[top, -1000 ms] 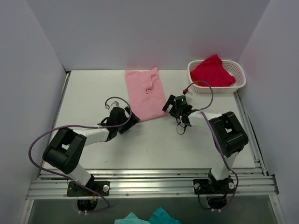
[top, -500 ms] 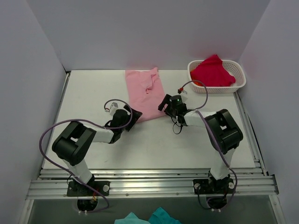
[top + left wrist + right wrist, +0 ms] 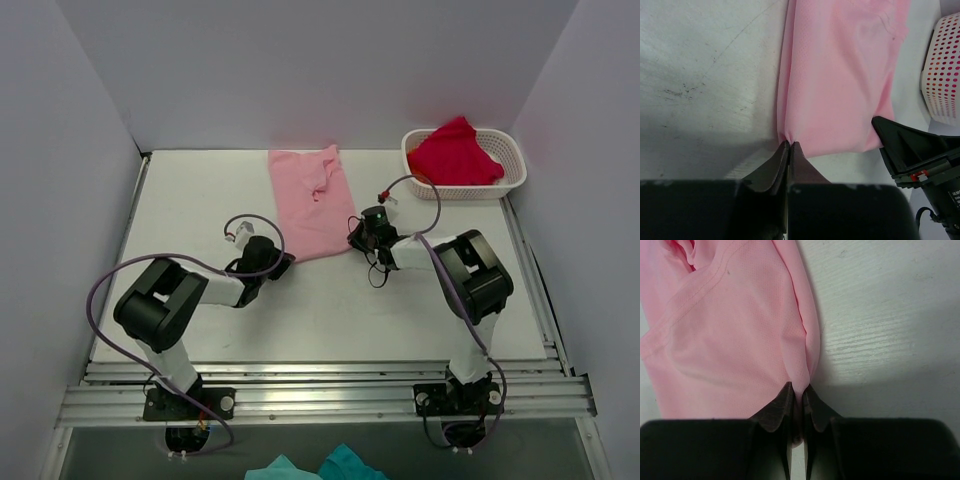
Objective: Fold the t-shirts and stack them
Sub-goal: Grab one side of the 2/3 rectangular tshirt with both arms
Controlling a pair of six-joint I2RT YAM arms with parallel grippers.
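At the tabletop [image 3: 200, 200] centre, we've closed in: left hand [image 3: 789, 145] and right hand [image 3: 797, 390] now clamp near corners of the pink t-shirt [image 3: 312, 200], ready to fold.

We see a pale grey bench [image 3: 200, 200], its surface scuffed with dark specks and fine scratches to the left of the left jaws, and faintly streaked to the right of the right jaws. Two things lie directly on it. A pink shirt [image 3: 312, 200] lies flat beyond both sets of jaws, stretching away from them as a long folded panel. Its near left corner is pinched in the closed left jaws and its near right corner in the closed right jaws, and the cloth puckers at each pinch. A white lattice basket [image 3: 516, 180] stands beyond the right jaws and off to their right, apart from the pink shirt, with bare bench between.
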